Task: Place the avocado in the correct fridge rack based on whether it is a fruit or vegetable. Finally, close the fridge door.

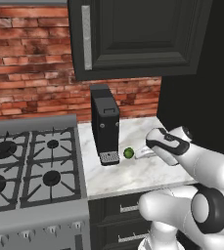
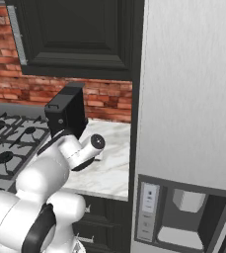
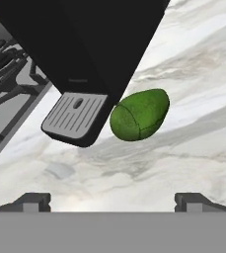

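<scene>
The avocado (image 3: 139, 114) lies on the marble table (image 3: 193, 148) just beside the coffee machine (image 3: 85, 54), with the wide-open tool (image 3: 112, 200) near it.

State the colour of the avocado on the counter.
Dark green avocado, clearest in the hand view.

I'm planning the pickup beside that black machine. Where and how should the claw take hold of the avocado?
Grip the avocado across its short, rounded middle, coming from the open marble counter side. It lies on its side with one end close against the coffee machine's drip tray, so that side is likely blocked. The claw looks open wide enough to straddle it.
</scene>
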